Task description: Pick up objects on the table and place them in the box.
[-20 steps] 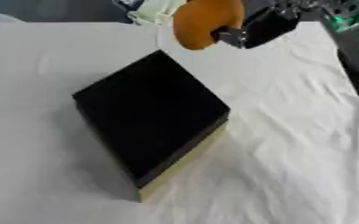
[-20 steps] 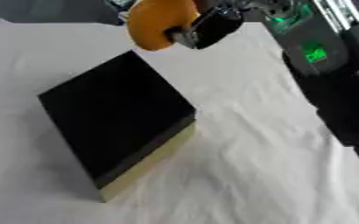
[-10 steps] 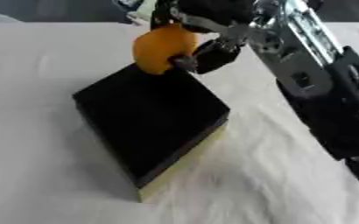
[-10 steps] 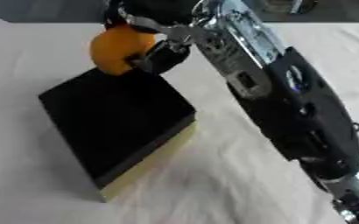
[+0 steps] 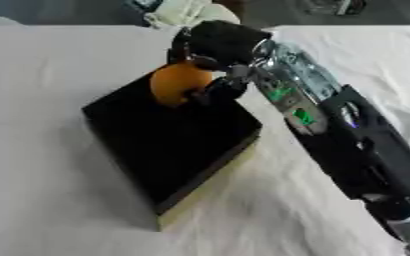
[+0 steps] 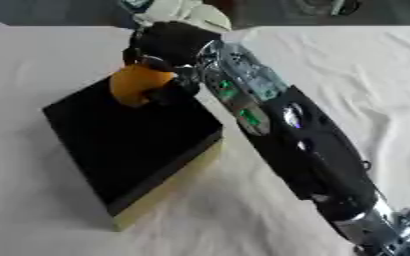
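A: Since a second ago we've brought the right robot hand from near the top centre of the view down and leftward; the orange ball has travelled with it.

B: Agreed. Fingers curled round the ball, which sits over the far corner of the black box on the tabletop.

A: Placing step, then. Touching the box or just above, we can't tell.

B: Next we need to open the fingers and lift clear. Left hand not visible.

Orange ball, black box with a pale yellow side, white cloth on the worktop, black hand, green lights on the arm.
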Motion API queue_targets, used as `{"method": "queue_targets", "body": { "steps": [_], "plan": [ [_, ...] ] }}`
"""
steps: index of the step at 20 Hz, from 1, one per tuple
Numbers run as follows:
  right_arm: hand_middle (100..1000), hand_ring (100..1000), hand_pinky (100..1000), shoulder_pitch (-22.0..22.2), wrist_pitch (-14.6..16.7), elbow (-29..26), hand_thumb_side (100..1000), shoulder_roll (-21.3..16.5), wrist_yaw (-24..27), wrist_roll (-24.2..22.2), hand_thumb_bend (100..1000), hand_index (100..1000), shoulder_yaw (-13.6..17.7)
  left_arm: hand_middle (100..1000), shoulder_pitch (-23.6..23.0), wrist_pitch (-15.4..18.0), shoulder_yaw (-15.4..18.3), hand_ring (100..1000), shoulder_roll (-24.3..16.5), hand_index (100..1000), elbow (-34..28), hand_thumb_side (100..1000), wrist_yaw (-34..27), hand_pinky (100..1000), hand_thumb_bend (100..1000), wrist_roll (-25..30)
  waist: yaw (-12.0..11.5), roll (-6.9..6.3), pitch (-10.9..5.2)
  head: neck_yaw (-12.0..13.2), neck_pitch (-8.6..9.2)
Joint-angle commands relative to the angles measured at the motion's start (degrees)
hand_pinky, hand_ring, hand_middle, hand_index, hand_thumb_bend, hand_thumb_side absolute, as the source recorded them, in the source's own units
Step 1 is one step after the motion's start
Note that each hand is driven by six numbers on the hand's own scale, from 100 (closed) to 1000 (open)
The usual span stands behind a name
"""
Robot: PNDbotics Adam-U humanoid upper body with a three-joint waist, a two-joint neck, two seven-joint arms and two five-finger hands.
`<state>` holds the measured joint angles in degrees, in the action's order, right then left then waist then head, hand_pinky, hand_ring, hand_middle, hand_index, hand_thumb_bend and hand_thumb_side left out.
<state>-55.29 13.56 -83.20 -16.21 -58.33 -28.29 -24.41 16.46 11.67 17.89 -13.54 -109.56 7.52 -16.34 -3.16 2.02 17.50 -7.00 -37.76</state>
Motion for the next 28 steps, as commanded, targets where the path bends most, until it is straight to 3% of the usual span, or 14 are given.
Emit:
{"method": "queue_targets", "body": {
  "steps": [1,7,9,11,12,16,21,28],
  "plan": [
    [512,518,468,-0.7,1.0,0.2,100,0.2,-0.5,0.1,100,669,-0.2,622,0.2,-0.1,0.1,485,-1.0,499,-1.1,668,-0.2,436,125,0.1,0.0,-0.21,-1.04,0.0,0.29],
    [528,543,503,-0.7,2.8,-0.3,100,0.6,-1.7,-0.3,100,672,-1.0,622,0.2,-0.2,0.1,485,-0.9,499,-1.2,668,-0.2,436,128,0.1,0.1,-0.21,-1.13,0.1,0.54],
    [579,594,575,-0.6,3.4,-0.4,100,0.6,-2.3,-1.0,118,708,-1.2,622,0.2,-0.2,0.1,485,-0.9,498,-1.2,668,-0.2,436,127,0.1,0.1,-0.25,-1.12,0.1,0.58],
    [655,673,653,-0.5,4.5,-0.4,183,0.5,-3.3,-2.7,189,755,-1.2,622,0.2,-0.2,0.1,485,-0.9,498,-1.2,667,-0.2,436,128,0.1,0.2,-0.31,-1.13,0.1,0.58],
    [732,754,720,-0.5,5.2,-0.5,279,0.5,-3.7,-3.6,221,804,-1.1,622,0.2,-0.2,0.1,485,-0.9,499,-1.1,667,-0.2,436,128,0.1,0.2,-0.33,-1.14,0.1,0.52],
    [838,867,813,-0.2,7.6,-1.0,532,0.3,-4.2,-7.1,257,894,-0.3,622,0.3,-0.2,0.1,485,-0.8,499,-1.1,666,-0.2,436,131,0.1,0.4,-0.42,-1.19,0.2,0.47],
    [828,859,813,0.0,7.8,-3.8,534,-0.4,-3.2,-6.9,263,893,1.1,622,0.3,-0.2,0.2,486,-0.8,500,-1.1,663,-0.2,437,132,0.0,0.5,-0.58,-1.37,0.3,0.45],
    [812,830,800,0.8,4.8,-10.7,512,-3.0,-0.1,-3.7,217,880,4.5,622,0.2,-0.2,0.2,486,-0.9,500,-1.1,661,-0.1,437,133,-0.2,0.9,-0.83,-1.63,0.6,0.55]
  ]
}}
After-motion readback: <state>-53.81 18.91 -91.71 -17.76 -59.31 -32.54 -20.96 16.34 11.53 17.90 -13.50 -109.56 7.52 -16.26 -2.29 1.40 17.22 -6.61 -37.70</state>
